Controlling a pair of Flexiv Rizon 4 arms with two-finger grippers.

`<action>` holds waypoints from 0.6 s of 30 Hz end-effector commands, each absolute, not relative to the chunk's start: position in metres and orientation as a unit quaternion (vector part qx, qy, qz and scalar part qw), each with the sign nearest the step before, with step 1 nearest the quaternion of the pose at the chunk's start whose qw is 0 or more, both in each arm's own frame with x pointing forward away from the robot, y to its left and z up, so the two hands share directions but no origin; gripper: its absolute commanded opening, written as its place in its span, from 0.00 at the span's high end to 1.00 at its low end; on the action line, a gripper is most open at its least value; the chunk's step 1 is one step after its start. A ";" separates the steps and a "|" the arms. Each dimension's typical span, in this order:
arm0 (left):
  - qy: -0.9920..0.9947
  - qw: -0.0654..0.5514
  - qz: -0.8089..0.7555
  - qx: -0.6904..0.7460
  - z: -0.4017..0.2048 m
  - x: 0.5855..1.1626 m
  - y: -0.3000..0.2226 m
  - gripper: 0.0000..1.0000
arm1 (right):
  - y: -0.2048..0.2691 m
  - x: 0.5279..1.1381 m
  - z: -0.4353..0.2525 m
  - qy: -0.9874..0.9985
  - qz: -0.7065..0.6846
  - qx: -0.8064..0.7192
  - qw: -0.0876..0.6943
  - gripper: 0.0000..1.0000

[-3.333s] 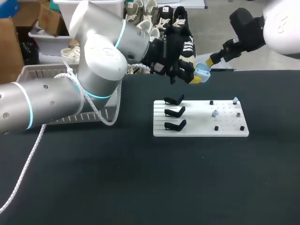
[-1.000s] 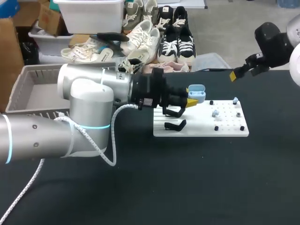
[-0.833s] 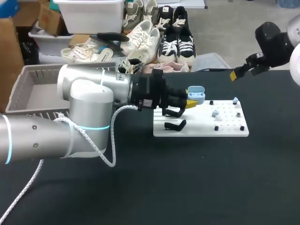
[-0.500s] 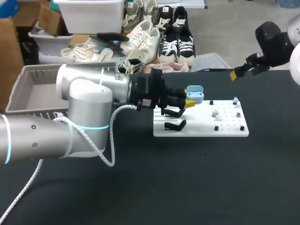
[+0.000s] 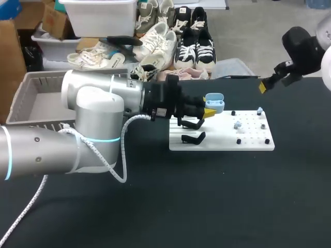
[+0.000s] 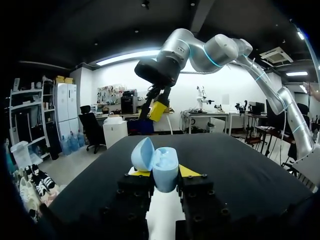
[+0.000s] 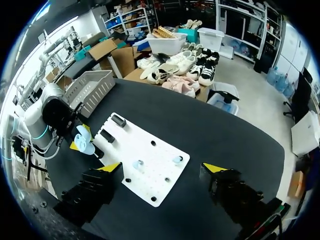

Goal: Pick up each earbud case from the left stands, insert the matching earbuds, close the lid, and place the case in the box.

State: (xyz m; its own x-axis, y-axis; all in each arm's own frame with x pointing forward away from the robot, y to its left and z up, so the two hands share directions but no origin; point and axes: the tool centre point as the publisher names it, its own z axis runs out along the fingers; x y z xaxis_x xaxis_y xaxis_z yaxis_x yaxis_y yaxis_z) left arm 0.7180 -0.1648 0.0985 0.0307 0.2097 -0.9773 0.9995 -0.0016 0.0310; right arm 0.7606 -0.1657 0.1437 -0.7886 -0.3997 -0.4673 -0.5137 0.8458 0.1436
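The left gripper [image 6: 165, 172] is clamped on the case [image 6: 156, 167], with a yellow tip on either side of its pale blue body. The lid stands open, tipped to one side. In the head view the left gripper [image 5: 209, 110] enters level from the left. It holds the case [image 5: 214, 102] above the far left part of the white board [image 5: 222, 143], just right of the black stands [image 5: 193, 137]. Two pale earbuds [image 5: 237, 125] sit on the board's pegged right half, apart from the stands. The grey box [image 5: 39, 106] lies at the table's left, behind the left arm. The right gripper [image 7: 162, 167] hangs high over the board [image 7: 165, 187], its fingers spread wide with nothing between them. In the head view it [image 5: 264, 87] is at the far right, well apart from the case.
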 end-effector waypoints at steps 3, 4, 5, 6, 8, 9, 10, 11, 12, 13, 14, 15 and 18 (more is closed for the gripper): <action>0.543 0.455 -0.435 0.556 0.098 0.716 -0.165 1.00 | -0.165 0.766 0.138 0.944 0.096 -0.259 0.182 0.00; 0.543 0.455 -0.435 0.556 0.098 0.716 -0.165 1.00 | -0.166 0.767 0.136 0.944 0.094 -0.261 0.180 0.00; 0.543 0.455 -0.435 0.556 0.098 0.716 -0.165 1.00 | -0.166 0.768 0.133 0.945 0.085 -0.265 0.171 0.00; 0.543 0.455 -0.435 0.556 0.098 0.716 -0.165 1.00 | -0.166 0.769 0.131 0.947 0.073 -0.269 0.161 0.00; 0.543 0.455 -0.435 0.556 0.098 0.716 -0.165 1.00 | -0.163 0.770 0.126 0.947 0.063 -0.274 0.155 0.00; 0.543 0.455 -0.435 0.556 0.098 0.716 -0.165 1.00 | -0.161 0.770 0.124 0.948 0.060 -0.274 0.152 0.00; 0.543 0.455 -0.435 0.556 0.098 0.716 -0.165 1.00 | -0.160 0.771 0.121 0.948 0.058 -0.274 0.150 0.00; 0.543 0.455 -0.435 0.556 0.098 0.716 -0.165 1.00 | -0.160 0.771 0.116 0.950 0.054 -0.268 0.149 0.00; 0.543 0.455 -0.435 0.556 0.098 0.716 -0.165 1.00 | -0.159 0.772 0.112 0.950 0.053 -0.269 0.149 0.00; 0.543 0.455 -0.435 0.556 0.098 0.716 -0.165 1.00 | -0.158 0.773 0.107 0.950 0.046 -0.272 0.146 0.00; 0.543 0.455 -0.435 0.556 0.098 0.716 -0.165 1.00 | -0.158 0.773 0.102 0.952 0.035 -0.271 0.139 0.00; 0.543 0.455 -0.435 0.556 0.098 0.716 -0.165 1.00 | -0.156 0.773 0.097 0.953 0.028 -0.271 0.134 0.00; 0.543 0.455 -0.435 0.556 0.098 0.716 -0.165 1.00 | -0.154 0.772 0.085 0.957 0.007 -0.267 0.118 0.00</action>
